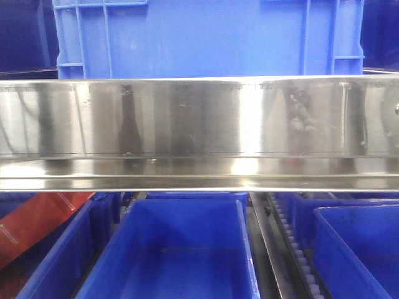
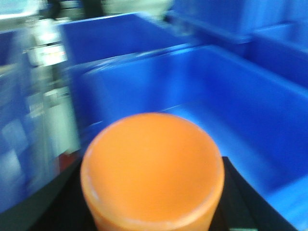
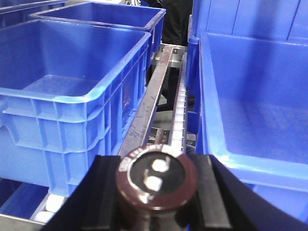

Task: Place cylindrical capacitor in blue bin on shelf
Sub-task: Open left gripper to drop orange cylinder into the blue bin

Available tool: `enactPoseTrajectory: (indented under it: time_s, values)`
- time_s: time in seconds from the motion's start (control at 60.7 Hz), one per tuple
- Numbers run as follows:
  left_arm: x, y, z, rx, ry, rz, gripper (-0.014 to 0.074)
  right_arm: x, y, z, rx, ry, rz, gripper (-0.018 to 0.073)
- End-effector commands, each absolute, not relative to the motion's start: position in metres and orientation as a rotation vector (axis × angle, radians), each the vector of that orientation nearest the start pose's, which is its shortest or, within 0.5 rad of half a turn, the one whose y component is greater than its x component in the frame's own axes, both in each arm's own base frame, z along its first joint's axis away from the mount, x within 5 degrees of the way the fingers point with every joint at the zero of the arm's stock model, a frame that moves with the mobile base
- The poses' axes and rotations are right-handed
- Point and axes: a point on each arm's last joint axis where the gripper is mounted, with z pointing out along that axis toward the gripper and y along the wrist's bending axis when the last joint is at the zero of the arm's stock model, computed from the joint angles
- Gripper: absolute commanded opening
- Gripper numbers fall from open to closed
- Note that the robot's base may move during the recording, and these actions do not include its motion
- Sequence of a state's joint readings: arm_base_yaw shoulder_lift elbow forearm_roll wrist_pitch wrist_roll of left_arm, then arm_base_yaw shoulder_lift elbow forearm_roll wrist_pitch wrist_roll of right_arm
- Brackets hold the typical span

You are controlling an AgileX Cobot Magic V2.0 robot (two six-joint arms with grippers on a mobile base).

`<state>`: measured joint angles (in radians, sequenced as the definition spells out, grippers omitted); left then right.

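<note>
In the front view, the shelf [image 1: 199, 118] showed as a broad shiny steel rail running straight across the middle. A big blue crate [image 1: 206, 37] stood on the tier above it. Below the rail sat a row of open blue bins: a middle bin [image 1: 187, 215], a left bin [image 1: 62, 255] and a right bin [image 1: 355, 249]. A roller track [image 1: 293, 249] ran between the middle and right bins. A red strip [image 1: 37, 221] lay at the far left. Neither arm showed in this view.

The left wrist view was blurred. The left gripper [image 2: 152, 192] had its dark fingers [image 2: 48, 211] on either side of an orange cylinder [image 2: 152, 163] and looked clamped on it. Blue bins [image 2: 231, 106] lay behind it.

In the right wrist view, the right gripper [image 3: 156, 192] gripped the capacitor [image 3: 156, 180] between its black fingers [image 3: 98, 192]. The capacitor was a dark brown cylinder, held upright, with two pale terminals on its top face. It was over the gap between two bins and not inside either. A deep blue bin [image 3: 72, 125] stood to the left of that gap and another blue bin [image 3: 250, 72] to the right. A steel bar [image 3: 149, 106] and a line of white rollers [image 3: 179, 110] ran away from the camera between them.
</note>
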<state>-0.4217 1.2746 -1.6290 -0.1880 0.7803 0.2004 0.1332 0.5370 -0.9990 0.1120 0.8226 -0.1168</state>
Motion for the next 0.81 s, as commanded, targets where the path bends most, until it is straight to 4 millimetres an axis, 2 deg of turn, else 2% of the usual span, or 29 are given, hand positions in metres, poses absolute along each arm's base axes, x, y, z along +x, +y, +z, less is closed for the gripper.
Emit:
enactPoseTrajectory:
  time_s: [0.0, 0.099, 0.181, 0.28, 0.395, 0.445, 0.527, 0.593, 0.675, 0.791]
  values:
    - [0.247, -0.147, 0.505, 0.625, 1.816, -0.419, -0.0111, 0.065, 0.016, 0.431, -0.216, 1.791, 0.143, -0.0159]
    - [0.267, -0.179, 0.498, 0.71, 1.811, -0.428, -0.0111, 0.064, 0.016, 0.431, -0.216, 1.791, 0.145, -0.0159]
    - [0.291, -0.203, 0.48, 0.752, 1.84, -0.418, -0.0111, 0.064, 0.017, 0.431, -0.215, 1.791, 0.147, -0.0159]
    - [0.319, -0.222, 0.455, 0.774, 1.893, -0.395, -0.0111, 0.064, 0.017, 0.431, -0.214, 1.79, 0.163, -0.0159]
    - [0.338, -0.234, 0.431, 0.792, 1.943, -0.38, -0.0092, 0.064, 0.019, 0.431, -0.211, 1.789, 0.19, -0.0159]
    - [0.342, -0.236, 0.425, 0.798, 1.959, -0.377, -0.0032, 0.064, 0.02, 0.431, -0.209, 1.789, 0.2, -0.0159]
    - [0.345, -0.239, 0.418, 0.805, 1.978, -0.375, 0.0143, 0.064, 0.02, 0.431, -0.209, 1.789, 0.205, -0.0159]
    - [0.346, -0.239, 0.419, 0.803, 1.974, -0.375, 0.0377, 0.064, 0.02, 0.431, -0.209, 1.789, 0.205, -0.0159]
    - [0.345, -0.238, 0.421, 0.796, 1.959, -0.377, 0.0624, 0.064, 0.02, 0.431, -0.209, 1.789, 0.205, -0.0159]
    - [0.341, -0.234, 0.428, 0.793, 1.951, -0.375, 0.0538, 0.064, 0.02, 0.431, -0.209, 1.791, 0.205, -0.0159]
